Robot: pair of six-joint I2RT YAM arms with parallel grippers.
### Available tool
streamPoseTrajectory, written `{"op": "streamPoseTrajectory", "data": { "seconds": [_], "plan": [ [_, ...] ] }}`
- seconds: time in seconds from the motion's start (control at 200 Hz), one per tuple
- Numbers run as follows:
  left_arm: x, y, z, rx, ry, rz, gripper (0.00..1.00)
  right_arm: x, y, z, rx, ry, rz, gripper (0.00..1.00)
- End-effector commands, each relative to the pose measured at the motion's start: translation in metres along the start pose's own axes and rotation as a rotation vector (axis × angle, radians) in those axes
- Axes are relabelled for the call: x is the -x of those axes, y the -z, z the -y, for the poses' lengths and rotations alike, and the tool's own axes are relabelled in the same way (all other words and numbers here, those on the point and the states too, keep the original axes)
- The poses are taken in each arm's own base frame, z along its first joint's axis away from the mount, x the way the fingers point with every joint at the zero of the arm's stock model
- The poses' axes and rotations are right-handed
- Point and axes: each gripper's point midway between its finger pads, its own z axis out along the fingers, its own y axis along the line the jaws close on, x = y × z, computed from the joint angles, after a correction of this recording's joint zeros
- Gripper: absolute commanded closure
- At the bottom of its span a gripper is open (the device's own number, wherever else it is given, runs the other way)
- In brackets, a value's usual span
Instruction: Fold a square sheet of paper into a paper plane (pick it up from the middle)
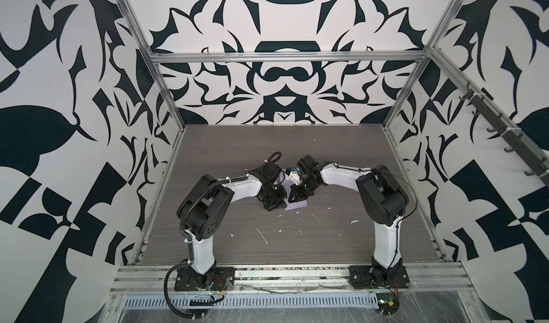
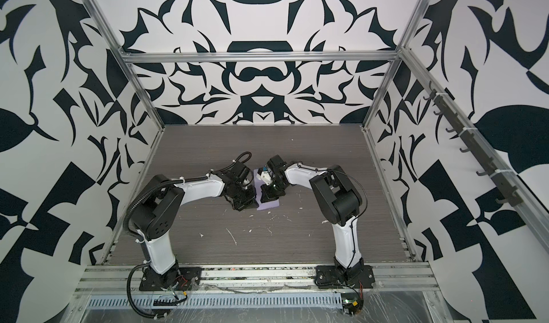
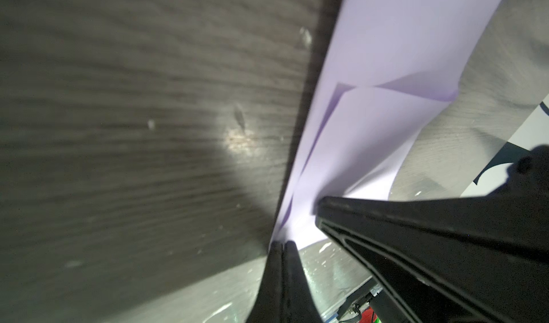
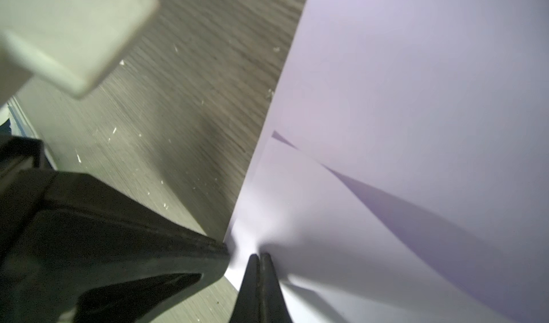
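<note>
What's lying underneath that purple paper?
Around the paper only the grey wood-grain table shows, with white flecks. What lies directly beneath is covered by the sheet itself, and from above the left gripper and right gripper hide much of it.

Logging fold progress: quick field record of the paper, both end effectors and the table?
paper: lilac, partly folded, one flap creased over
left end effector: shut on the paper's edge
right end effector: shut on the paper
table: grey woodgrain
flecks: white, scattered on the table's near half
</note>
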Motion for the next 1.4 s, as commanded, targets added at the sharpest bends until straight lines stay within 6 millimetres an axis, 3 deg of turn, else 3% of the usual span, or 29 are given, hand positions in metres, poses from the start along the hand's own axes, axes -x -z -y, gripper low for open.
{"op": "streamPoseTrajectory", "data": {
  "seconds": [0.0,0.375,0.885,1.05,1.205,1.28,1.395],
  "plan": [
    [-0.006,-0.008,-0.029,0.118,0.054,-0.023,1.00,0.010,0.012,0.008,-0.039,0.038,0.024,1.00],
    [-0.006,-0.010,-0.028,0.115,0.049,-0.031,1.00,0.025,0.032,0.029,-0.035,0.043,0.078,1.00],
    [-0.007,-0.009,-0.025,0.106,0.038,-0.031,1.00,0.044,0.061,0.088,-0.239,-0.110,0.153,1.00],
    [-0.002,-0.001,-0.008,0.056,-0.017,-0.009,1.00,0.050,0.082,0.073,-0.222,-0.157,0.240,1.00],
    [0.009,0.029,0.045,-0.108,-0.144,0.071,0.96,0.039,0.093,0.046,-0.091,-0.258,0.341,1.00],
    [0.015,0.044,0.065,-0.171,-0.186,0.115,0.88,0.034,0.094,0.038,-0.027,-0.315,0.389,0.94],
    [0.024,0.048,0.073,-0.169,-0.223,0.152,0.83,0.030,0.096,0.027,0.071,-0.376,0.452,0.81]
  ]
}}
